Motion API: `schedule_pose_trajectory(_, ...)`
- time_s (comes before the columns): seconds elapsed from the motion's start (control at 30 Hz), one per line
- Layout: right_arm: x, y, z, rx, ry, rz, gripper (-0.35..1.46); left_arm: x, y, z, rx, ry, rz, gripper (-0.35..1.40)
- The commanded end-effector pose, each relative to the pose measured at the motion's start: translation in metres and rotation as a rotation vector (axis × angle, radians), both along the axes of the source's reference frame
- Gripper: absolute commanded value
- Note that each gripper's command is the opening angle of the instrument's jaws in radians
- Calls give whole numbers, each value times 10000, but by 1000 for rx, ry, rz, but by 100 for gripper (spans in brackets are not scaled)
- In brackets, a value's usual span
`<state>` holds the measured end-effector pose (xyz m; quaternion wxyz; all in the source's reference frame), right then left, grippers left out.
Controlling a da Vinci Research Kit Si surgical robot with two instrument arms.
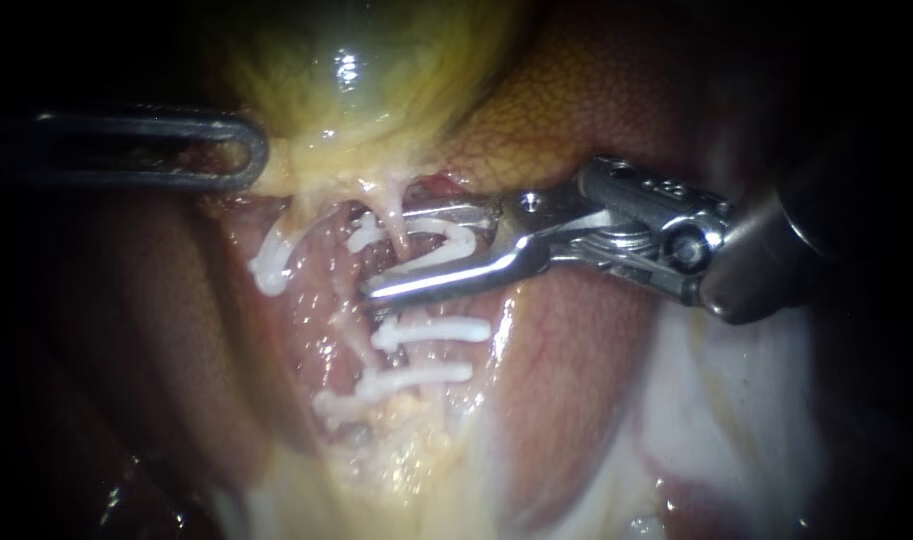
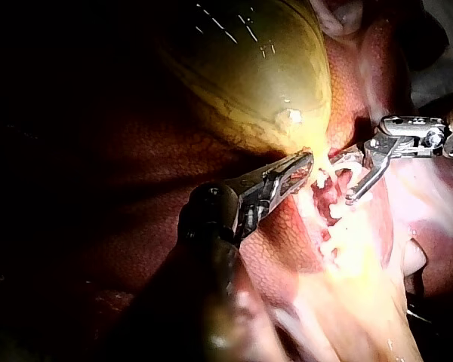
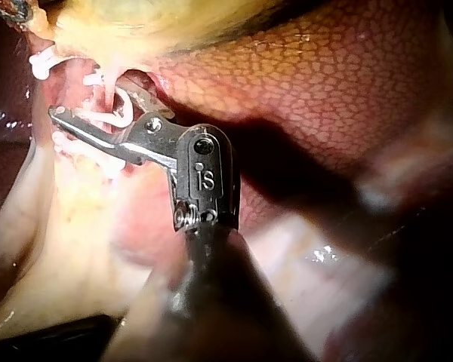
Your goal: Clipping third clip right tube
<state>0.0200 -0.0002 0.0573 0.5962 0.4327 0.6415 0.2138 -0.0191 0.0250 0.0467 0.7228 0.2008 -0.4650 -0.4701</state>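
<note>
Right instrument (image 1: pixel 388 252): jaws apart, carrying an open white clip (image 1: pixel 454 238) astride the right tube (image 1: pixel 398 232), frame centre. Tube: probably soft, slippery, easily torn; best taken just above the two set clips (image 1: pixel 431 330). Left instrument (image 1: pixel 258 152), upper left: jaws clamp the gallbladder (image 1: pixel 346 70). Liver (image 1: pixel 576 120) crowds the right; room looks tight.

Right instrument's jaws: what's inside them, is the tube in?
The right instrument holds an unclosed white clip between its jaws. A thin pale tube crosses in front of the clip's upper arm; where it runs below that, inside the clip or not, I cannot see.
</note>
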Motion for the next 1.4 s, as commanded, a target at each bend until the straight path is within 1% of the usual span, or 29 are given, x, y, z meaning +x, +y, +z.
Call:
schedule_pose_trajectory(0.03,1,1,-1,3,8,6,43,0,0,0,0,0,0,-35)
schedule_pose_trajectory(0.1,2,2,-2,19,23,11,42,-1,0,0,0,1,0,-35)
schedule_pose_trajectory(0.2,3,5,-4,29,29,16,41,-1,0,0,0,1,0,-35)
schedule_pose_trajectory(0.37,2,7,-5,31,31,18,36,-1,0,0,0,1,0,-35)
schedule_pose_trajectory(0.47,2,7,-6,48,23,23,30,-1,0,0,0,1,0,-35)
schedule_pose_trajectory(0.6,1,7,-6,83,17,17,17,-1,0,0,0,1,0,-35)
schedule_pose_trajectory(0.63,0,7,-6,95,15,15,11,-1,0,0,0,1,0,-35)
schedule_pose_trajectory(0.9,-1,6,-6,123,11,9,-13,-1,0,0,0,0,0,-35)
schedule_pose_trajectory(0.97,-1,5,-7,135,9,7,-30,-1,0,0,0,1,0,-35)
schedule_pose_trajectory(1.0,-2,5,-8,135,9,6,-35,-1,0,0,0,1,0,-35)
schedule_pose_trajectory(1.07,-2,4,-8,158,5,2,-35,-1,0,0,0,0,0,-35)
schedule_pose_trajectory(1.4,-2,4,-9,159,7,4,-35,-1,0,0,0,0,0,-35)
